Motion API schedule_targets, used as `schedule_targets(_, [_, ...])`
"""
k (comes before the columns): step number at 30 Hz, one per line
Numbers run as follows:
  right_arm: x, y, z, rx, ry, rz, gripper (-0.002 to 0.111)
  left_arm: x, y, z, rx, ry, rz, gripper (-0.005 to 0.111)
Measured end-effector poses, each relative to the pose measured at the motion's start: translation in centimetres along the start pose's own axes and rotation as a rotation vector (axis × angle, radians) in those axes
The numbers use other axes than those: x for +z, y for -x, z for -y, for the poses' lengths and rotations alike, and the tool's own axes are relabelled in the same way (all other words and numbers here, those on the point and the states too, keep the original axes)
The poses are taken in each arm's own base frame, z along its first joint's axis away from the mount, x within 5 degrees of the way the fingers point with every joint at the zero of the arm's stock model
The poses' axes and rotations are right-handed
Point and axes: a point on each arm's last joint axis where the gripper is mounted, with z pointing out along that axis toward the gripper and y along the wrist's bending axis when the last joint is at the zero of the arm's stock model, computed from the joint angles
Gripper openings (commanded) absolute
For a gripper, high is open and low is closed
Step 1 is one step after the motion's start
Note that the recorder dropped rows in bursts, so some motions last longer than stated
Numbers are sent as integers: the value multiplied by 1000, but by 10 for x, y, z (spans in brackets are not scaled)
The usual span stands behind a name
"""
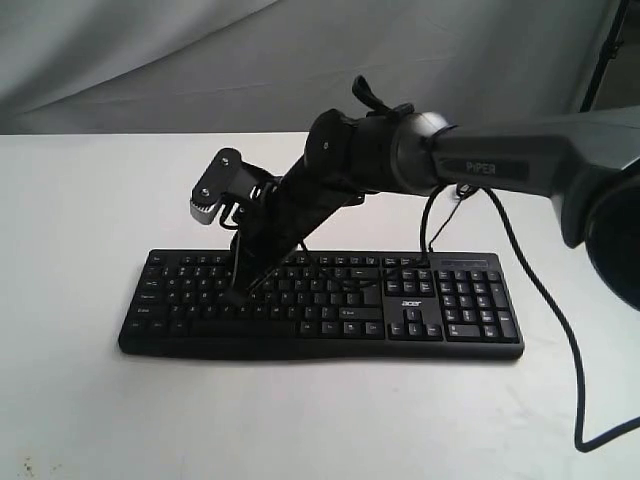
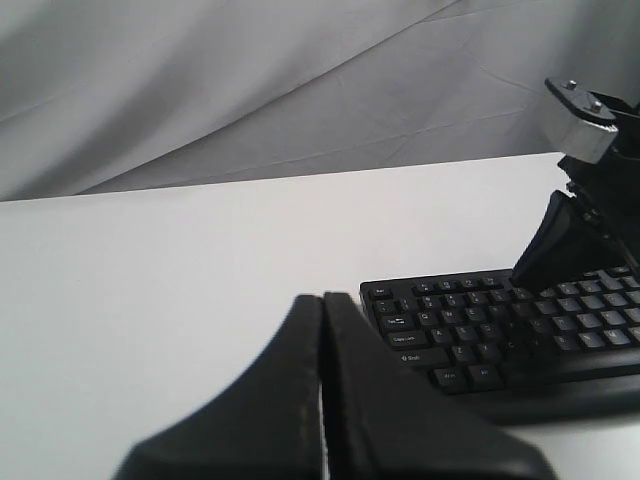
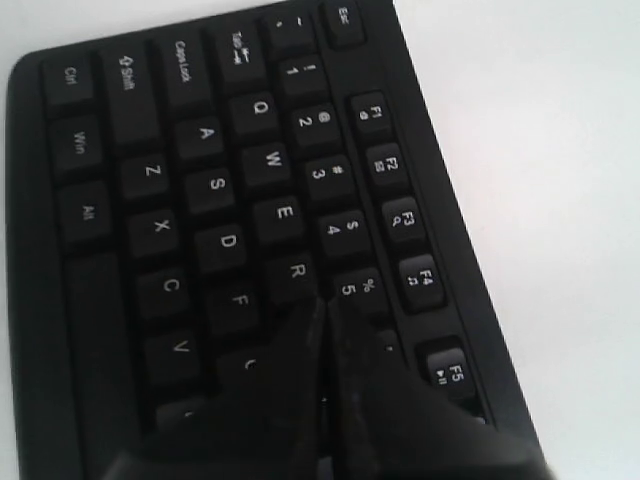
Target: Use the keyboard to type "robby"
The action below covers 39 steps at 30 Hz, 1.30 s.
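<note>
The black keyboard point(image 1: 320, 305) lies flat on the white table, its number pad and "acer" logo on the right. My right gripper point(image 1: 238, 292) reaches across the middle and slants down onto the left half of the keys. In the right wrist view this gripper point(image 3: 322, 300) is shut and empty, with its tips right beside the R key point(image 3: 297, 270), below the 5 key. My left gripper point(image 2: 322, 296) is shut and empty, hovering over bare table off the keyboard's point(image 2: 500, 330) left end. The left arm does not show in the exterior view.
A thin black cable point(image 1: 545, 300) hangs from the right arm and loops across the table to the right. The right arm's thick link point(image 1: 500, 165) spans above the keyboard's right half. Grey cloth point(image 1: 150, 50) hangs behind the table.
</note>
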Motion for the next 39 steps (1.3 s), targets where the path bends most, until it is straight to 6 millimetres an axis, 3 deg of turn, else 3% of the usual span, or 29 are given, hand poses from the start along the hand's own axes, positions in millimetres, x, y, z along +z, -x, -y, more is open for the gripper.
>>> schedule_targets(27, [1, -8, 4, 11, 11, -41, 0, 0, 0, 0, 0, 0, 0, 0])
schedule_targets(39, [10, -14, 4, 17, 22, -61, 0, 0, 0, 0, 0, 0, 0, 0])
